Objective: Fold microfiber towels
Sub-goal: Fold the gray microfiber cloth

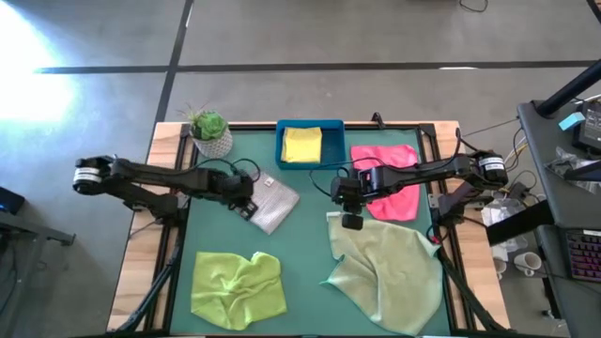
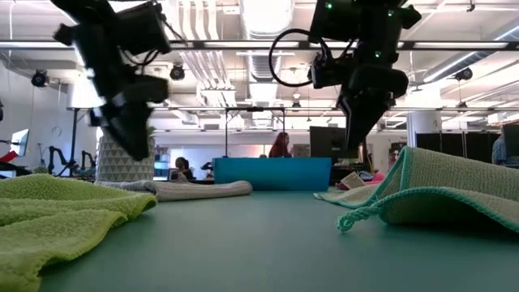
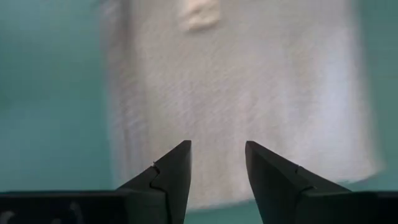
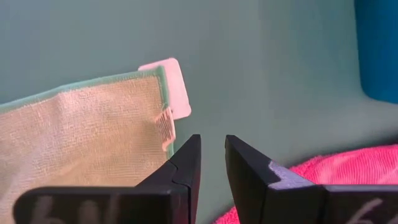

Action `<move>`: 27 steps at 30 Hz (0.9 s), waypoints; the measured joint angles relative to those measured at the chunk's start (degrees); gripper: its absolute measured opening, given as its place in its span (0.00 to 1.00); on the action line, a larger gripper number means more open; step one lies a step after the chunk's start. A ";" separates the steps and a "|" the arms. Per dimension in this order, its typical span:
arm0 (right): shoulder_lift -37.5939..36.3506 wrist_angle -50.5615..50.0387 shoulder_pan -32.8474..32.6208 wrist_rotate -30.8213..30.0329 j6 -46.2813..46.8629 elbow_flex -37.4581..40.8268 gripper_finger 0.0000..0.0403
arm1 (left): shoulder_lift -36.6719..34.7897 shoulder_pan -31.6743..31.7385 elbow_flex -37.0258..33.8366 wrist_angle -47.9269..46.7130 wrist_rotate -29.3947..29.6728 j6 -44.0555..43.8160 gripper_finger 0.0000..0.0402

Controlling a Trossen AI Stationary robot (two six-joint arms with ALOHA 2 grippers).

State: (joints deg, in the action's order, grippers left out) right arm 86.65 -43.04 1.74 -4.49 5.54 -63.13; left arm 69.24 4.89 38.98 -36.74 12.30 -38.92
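Note:
A folded light grey towel lies flat on the green mat, left of centre. My left gripper hovers open above its near-left end, and the towel fills the left wrist view. A large pale sage towel lies rumpled at the near right. My right gripper hangs above its far-left corner, fingers slightly apart and empty. A hot pink towel lies at the far right. A lime green towel lies crumpled at the near left. A yellow towel lies folded in the blue tray.
A potted plant stands at the far left corner of the mat, beside the blue tray. In the low view both grippers hang well above the table. Bare mat lies between the lime and sage towels.

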 joint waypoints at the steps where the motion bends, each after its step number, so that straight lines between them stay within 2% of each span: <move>1: 0.00 0.38 0.00 0.00 -0.01 0.06 0.16 | -0.36 0.00 -0.25 -1.83 0.71 -0.42 0.34; 5: 0.00 0.54 0.00 0.00 -0.20 -0.13 0.16 | 0.10 0.02 -2.11 -2.92 1.07 -1.29 0.34; 13: 0.00 1.47 0.00 0.00 -2.16 -1.27 0.16 | 6.32 0.02 -2.57 -2.79 -1.53 -4.30 0.34; 20: 0.00 1.87 0.02 -0.02 -2.73 -1.69 0.15 | 12.52 -0.29 -1.26 -2.41 -10.52 -11.06 0.34; 27: 0.00 1.82 0.02 -0.02 -2.93 -1.22 0.15 | 16.08 -1.86 4.57 0.16 -21.92 -16.40 0.34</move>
State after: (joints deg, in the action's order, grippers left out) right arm 86.65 -41.22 1.76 -4.51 2.61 -64.34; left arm 85.31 3.02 43.55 -36.58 -9.61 -55.32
